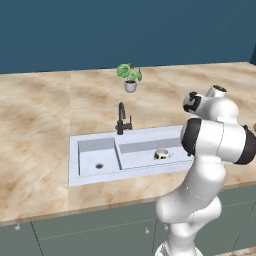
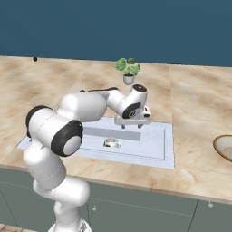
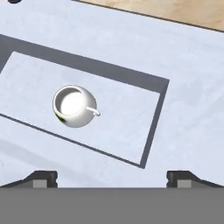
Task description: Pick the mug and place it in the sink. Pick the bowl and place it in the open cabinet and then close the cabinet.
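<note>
You have the mug (image 3: 74, 106) sitting upright on the floor of the wide basin of the sink (image 1: 75, 165), so the first placement looks done. Your end effector (image 2: 132, 121) hangs above that basin with its jaws spread wide and nothing between them. The step in hand is likely the turn toward the bowl (image 2: 224, 147), which rests on the countertop (image 2: 195, 108) well to the right of the sink. Next you'd need to swing across, line up over the bowl's rim and come down on it.
</note>
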Tool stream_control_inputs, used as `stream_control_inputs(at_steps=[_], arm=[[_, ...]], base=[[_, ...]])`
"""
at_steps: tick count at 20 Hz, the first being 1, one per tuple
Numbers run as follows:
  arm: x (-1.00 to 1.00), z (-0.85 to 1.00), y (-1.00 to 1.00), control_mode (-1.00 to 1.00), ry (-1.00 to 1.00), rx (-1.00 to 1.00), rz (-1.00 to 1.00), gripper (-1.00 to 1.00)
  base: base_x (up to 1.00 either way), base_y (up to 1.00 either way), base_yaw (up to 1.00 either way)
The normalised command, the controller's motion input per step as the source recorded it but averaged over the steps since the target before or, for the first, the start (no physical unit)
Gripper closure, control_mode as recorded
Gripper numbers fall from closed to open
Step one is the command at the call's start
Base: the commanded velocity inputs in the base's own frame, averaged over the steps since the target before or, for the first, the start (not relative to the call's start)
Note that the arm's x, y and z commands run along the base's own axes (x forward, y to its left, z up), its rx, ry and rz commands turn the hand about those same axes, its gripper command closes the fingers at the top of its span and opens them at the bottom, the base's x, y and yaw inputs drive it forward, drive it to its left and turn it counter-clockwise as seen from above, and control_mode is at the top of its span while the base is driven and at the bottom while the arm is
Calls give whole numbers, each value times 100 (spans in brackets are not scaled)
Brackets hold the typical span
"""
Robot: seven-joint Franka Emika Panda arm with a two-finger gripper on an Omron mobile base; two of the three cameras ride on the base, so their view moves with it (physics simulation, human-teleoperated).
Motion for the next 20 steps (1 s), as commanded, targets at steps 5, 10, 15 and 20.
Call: stream_control_inputs(at_steps=[5, 10, 15, 20], arm=[[-57, 0, 10, -100, -16, -8, -13, -100], [-38, 1, 12, -100, -8, -4, -15, -100], [-2, 25, 28, -100, 1, -1, -25, -100], [1, 7, -13, 100, 1, 0, -14, -100]], base=[[0, 0, 0], [0, 0, 0], [0, 0, 0], [-2, -40, -11]])
